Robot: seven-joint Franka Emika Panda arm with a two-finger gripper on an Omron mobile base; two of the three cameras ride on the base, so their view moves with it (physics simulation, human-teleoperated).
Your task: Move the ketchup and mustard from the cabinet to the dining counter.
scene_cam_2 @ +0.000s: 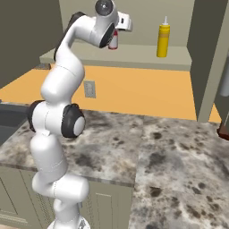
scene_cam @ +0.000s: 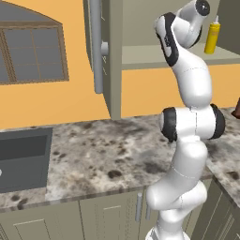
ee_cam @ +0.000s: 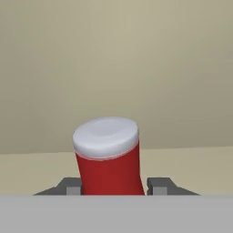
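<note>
Up close, the hand view has the ketchup (ee_cam: 108, 157), a red bottle with a white cap, standing between the two dark fingertips (ee_cam: 72, 185), with a gap still showing at the right one, so the jaws are around the bottle's body but not yet closed on it. In the right base view the white arm rises from the base at the lower left, bends at its dark elbow joints above the speckled granite counter (scene_cam_2: 170, 156), and reaches up and forward so the gripper (scene_cam_2: 117, 36) sits level on the shelf of the open cabinet (scene_cam_2: 134, 56), with the ketchup (scene_cam_2: 113, 40) partly hidden behind the wrist. Farther along the same shelf, well apart from the gripper, the mustard (scene_cam_2: 163, 40) stands upright. The left base view shows the mustard (scene_cam: 212, 37) to the right of the arm's upper link.
</note>
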